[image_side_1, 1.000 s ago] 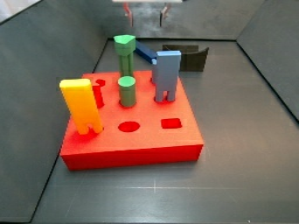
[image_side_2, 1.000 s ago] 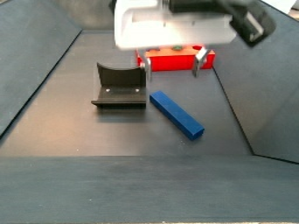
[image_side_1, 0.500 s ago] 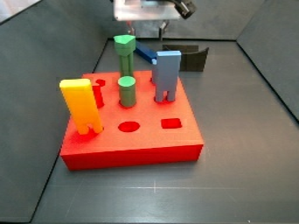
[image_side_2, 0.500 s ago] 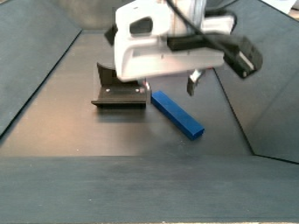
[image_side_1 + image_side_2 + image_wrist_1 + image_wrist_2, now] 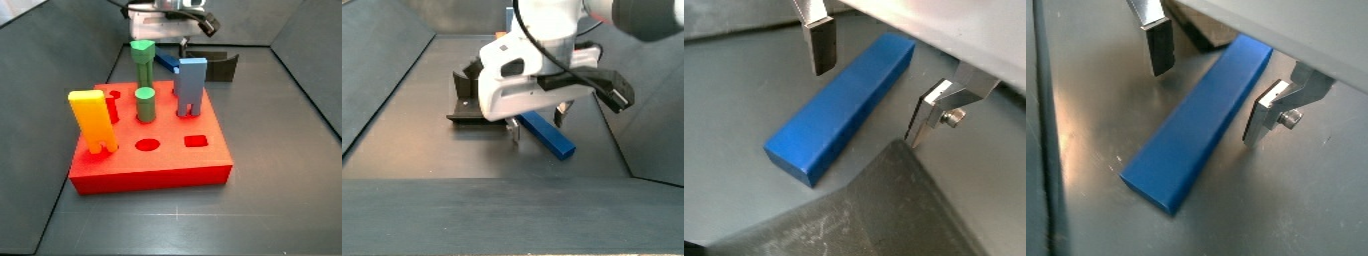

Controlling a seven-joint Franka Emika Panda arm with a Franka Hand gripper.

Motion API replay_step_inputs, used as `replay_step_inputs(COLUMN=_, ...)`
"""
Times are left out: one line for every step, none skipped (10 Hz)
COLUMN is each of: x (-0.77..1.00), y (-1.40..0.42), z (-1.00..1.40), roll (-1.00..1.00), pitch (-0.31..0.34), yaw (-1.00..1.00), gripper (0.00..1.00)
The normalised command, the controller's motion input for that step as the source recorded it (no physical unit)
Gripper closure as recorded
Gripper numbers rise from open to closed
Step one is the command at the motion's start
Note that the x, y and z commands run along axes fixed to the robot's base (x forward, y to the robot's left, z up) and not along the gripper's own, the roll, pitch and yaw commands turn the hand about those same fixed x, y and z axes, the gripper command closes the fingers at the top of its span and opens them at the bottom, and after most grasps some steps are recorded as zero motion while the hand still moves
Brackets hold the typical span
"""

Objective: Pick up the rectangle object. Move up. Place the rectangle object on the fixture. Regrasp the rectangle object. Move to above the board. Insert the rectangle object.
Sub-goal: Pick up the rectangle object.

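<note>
Gripper (image 5: 871,85) open, flat silver fingers (image 5: 934,112) straddling the rectangle object (image 5: 842,105), not touching. Smooth dark-blue bar lies flat on matte grey floor (image 5: 738,90).

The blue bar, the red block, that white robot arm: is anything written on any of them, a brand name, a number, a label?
None: no word, number or sign can be read in any view.
The rectangle object is plain dark blue.
The board is plain red, and its pegs carry nothing.
The fixture is bare black.
The tool straddles the bar, open; its silver fingers and white housing carry no marking.
</note>
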Motion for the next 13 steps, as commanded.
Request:
replay_step_inputs(x=-0.17, y=0.01, z=-0.23, roll=-0.14, pitch=-0.166, yaw=0.12, gripper=0.0)
replay_step_inputs(x=-0.09, y=0.0, z=-0.04, roll=-0.08, pitch=-0.1, yaw=0.01, gripper=0.0)
replay_step_inputs(x=0.0, y=0.0, z=0.0, roll=0.0, pitch=-0.006, yaw=0.01, gripper=0.0)
replay_step_inputs(x=0.0, y=0.0, z=0.0, roll=0.0, pitch=0.0, yaw=0.0, gripper=1.0)
replay_step_inputs(x=0.0, y=0.0, z=0.0, roll=0.0, pitch=0.0, yaw=0.0, gripper=1.0)
replay_step_inputs(x=0.0, y=0.0, z=0.0, roll=0.0, pitch=0.0, yaw=0.0, gripper=1.0)
replay_step_inputs(x=0.0, y=0.0, z=0.0, roll=0.0, pitch=0.0, yaw=0.0, gripper=1.0)
replay_step_inputs(x=0.0, y=0.0, z=0.0, roll=0.0, pitch=0.0, yaw=0.0, gripper=1.0)
replay_step_inputs(x=0.0, y=0.0, z=0.0, roll=0.0, pitch=0.0, yaw=0.0, gripper=1.0)
replay_step_inputs(x=0.0, y=0.0, z=0.0, roll=0.0, pitch=0.0, yaw=0.0, gripper=1.0)
replay_step_inputs(x=0.0, y=0.0, z=0.0, roll=0.0, pitch=0.0, yaw=0.0, gripper=1.0)
replay_step_inputs(x=0.0, y=0.0, z=0.0, roll=0.0, pitch=0.0, yaw=0.0, gripper=1.0)
replay_step_inputs(x=0.0, y=0.0, z=0.0, roll=0.0, pitch=0.0, yaw=0.0, gripper=1.0)
